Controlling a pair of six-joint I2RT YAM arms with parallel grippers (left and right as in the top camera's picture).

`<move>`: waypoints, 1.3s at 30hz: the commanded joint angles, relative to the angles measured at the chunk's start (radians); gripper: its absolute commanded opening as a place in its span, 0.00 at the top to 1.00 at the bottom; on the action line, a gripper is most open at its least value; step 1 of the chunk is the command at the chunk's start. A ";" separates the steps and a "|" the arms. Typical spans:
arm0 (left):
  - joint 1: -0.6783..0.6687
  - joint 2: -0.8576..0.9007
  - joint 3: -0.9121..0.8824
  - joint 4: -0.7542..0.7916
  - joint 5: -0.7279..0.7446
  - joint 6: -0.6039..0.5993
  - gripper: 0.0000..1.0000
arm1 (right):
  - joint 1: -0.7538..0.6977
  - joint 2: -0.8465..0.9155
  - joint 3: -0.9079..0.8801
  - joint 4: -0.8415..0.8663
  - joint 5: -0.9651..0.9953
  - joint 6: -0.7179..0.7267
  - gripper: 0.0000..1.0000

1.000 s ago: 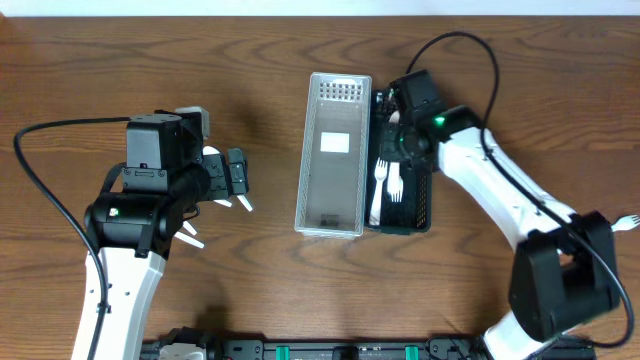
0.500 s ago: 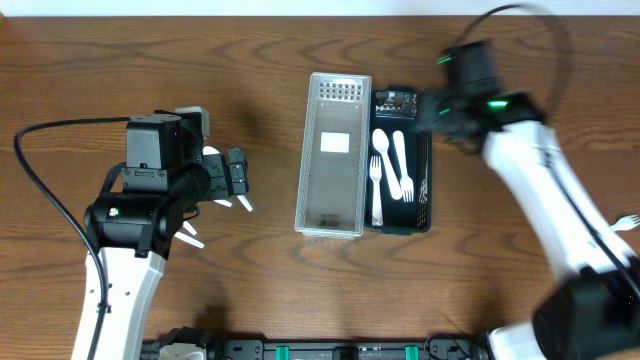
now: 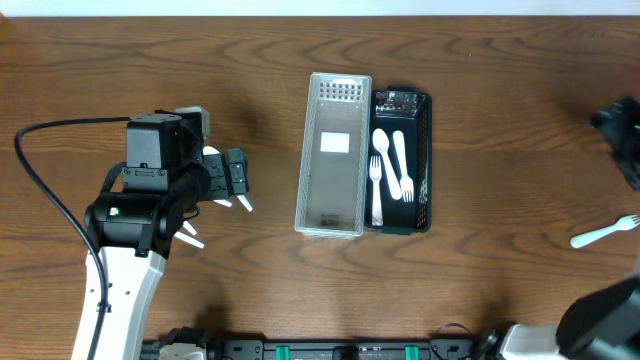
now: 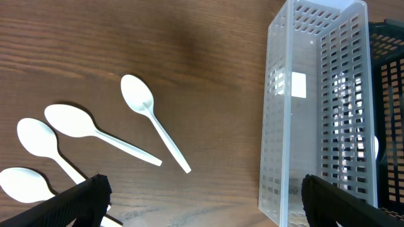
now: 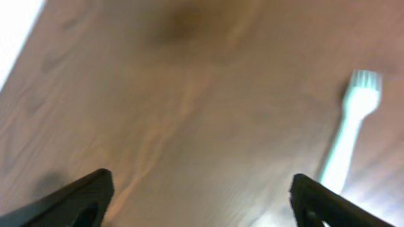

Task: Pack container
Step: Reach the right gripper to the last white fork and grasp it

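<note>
black container (image 3: 426, 205) holds white cutlery (image 3: 377, 195); fork (image 3: 603, 234) outside.

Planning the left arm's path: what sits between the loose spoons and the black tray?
Bare table, then the clear slotted bin beside the black tray; the overhead view shows it.

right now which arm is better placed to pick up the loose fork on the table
Right. The fork lies far to the right, just ahead of the open right claw. The left claw hovers by the spoons on the far side.
</note>
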 commanded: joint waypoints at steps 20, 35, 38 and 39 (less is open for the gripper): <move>0.004 0.006 0.023 -0.002 0.005 0.006 0.02 | -0.304 0.417 -0.013 0.084 0.048 -0.306 0.01; 0.004 0.007 0.023 -0.002 0.005 0.006 0.02 | -0.303 0.420 -0.035 0.137 0.148 -0.223 0.01; 0.004 0.007 0.023 -0.002 0.005 0.006 0.02 | -0.303 0.420 -0.062 0.159 0.148 -0.203 0.01; 0.004 0.007 0.023 -0.002 0.005 0.006 0.02 | -0.303 0.420 -0.069 0.167 0.148 -0.203 0.01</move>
